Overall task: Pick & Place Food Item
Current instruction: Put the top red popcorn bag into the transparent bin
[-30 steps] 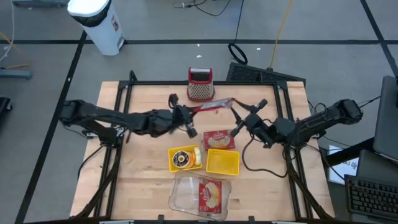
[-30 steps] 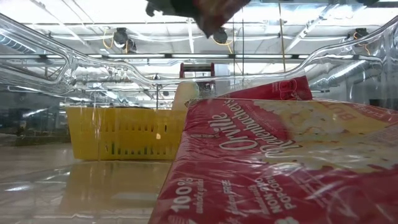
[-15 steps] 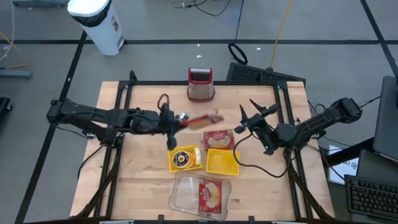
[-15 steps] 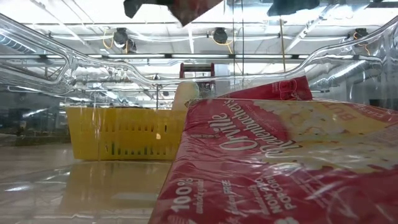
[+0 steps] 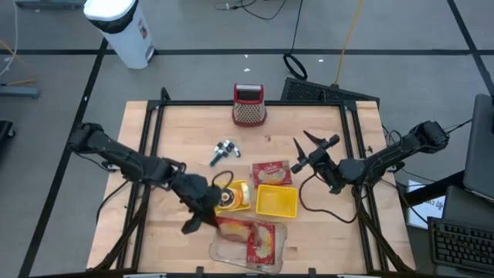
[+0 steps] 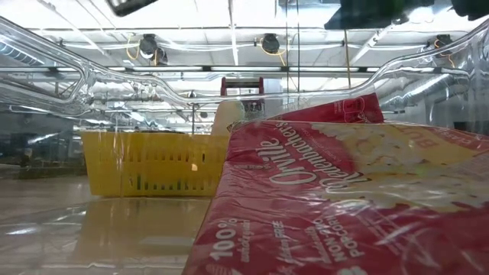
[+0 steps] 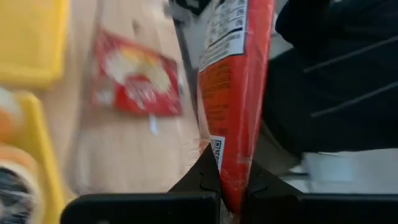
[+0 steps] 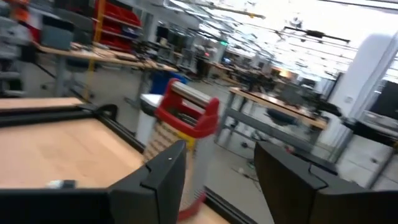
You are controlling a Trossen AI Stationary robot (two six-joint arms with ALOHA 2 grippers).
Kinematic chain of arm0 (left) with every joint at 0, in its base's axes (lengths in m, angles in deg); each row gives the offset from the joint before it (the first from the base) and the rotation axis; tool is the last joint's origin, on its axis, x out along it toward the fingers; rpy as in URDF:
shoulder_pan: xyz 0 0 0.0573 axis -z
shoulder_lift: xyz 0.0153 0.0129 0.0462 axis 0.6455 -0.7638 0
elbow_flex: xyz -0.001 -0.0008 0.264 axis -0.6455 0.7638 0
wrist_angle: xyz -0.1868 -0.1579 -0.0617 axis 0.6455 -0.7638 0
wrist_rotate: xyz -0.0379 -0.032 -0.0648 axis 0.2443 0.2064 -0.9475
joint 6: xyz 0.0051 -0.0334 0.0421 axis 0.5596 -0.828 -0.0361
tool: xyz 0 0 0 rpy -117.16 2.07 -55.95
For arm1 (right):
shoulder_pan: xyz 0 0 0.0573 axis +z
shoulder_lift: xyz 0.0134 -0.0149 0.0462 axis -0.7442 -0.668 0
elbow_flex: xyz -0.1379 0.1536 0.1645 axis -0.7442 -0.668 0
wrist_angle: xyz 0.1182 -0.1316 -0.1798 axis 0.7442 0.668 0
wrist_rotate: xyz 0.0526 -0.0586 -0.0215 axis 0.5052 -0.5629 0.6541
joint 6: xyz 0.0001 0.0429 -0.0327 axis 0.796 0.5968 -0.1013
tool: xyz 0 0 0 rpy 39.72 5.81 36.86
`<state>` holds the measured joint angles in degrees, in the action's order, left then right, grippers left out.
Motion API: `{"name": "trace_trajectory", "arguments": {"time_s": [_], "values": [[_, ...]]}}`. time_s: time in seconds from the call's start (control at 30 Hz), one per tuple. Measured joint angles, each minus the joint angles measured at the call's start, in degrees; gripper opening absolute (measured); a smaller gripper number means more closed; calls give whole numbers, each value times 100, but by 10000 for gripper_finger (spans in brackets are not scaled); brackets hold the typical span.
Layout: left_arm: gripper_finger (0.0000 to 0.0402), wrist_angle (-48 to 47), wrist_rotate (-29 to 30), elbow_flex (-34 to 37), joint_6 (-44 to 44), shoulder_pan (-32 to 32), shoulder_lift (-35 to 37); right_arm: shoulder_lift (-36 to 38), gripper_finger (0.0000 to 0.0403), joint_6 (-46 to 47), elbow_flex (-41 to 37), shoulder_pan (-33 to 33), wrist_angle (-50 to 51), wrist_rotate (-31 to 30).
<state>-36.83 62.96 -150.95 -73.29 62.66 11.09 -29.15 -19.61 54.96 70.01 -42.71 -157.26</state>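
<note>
My left gripper point(image 5: 210, 218) is shut on a red-orange snack packet point(image 5: 231, 227) that hangs over the left end of a clear plastic container point(image 5: 224, 249) at the table's near edge. A red popcorn packet point(image 5: 262, 241) lies flat inside that container and fills the low view point(image 6: 344, 198). My right gripper point(image 5: 306, 151) stands open at the table's right, raised and level, with nothing between its fingers. In its wrist view it point(image 8: 217, 174) faces the red-topped grater point(image 8: 186, 115). My left gripper pinches the snack packet's thin edge point(image 7: 233, 186) between its two fingers point(image 7: 205, 177), with the packet reaching away from them edge-on. The fingers slant down toward the table's near right. The packet is lifted clear, above the container's left end.
Two yellow baskets sit just beyond the container, the left one holding a round roll and the right one empty. Another red packet point(image 5: 270, 171) lies flat at mid table, with a small metal object point(image 5: 224, 149) to its left. A red-topped grater point(image 5: 248, 104) stands at the far edge.
My left gripper has swung from the table's far middle toward the near edge, turning and tipping down, and has carried the snack packet to above the clear container's left end. My right gripper has stayed at the right and sunk a little.
</note>
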Motion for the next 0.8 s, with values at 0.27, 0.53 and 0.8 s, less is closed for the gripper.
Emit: {"name": "trace_trajectory", "arguments": {"time_s": [0.27,0.53,0.8], "values": [[1,21,-182,-141,-870,151,-658,0,173,932,-10,-1,551,893],[1,-753,-316,-1227,-444,286,-1448,-2,171,1739,-10,56,1237,1075],[0,-1274,-162,-1695,-162,204,-2240,-2,171,1733,-10,217,1281,1068]]}}
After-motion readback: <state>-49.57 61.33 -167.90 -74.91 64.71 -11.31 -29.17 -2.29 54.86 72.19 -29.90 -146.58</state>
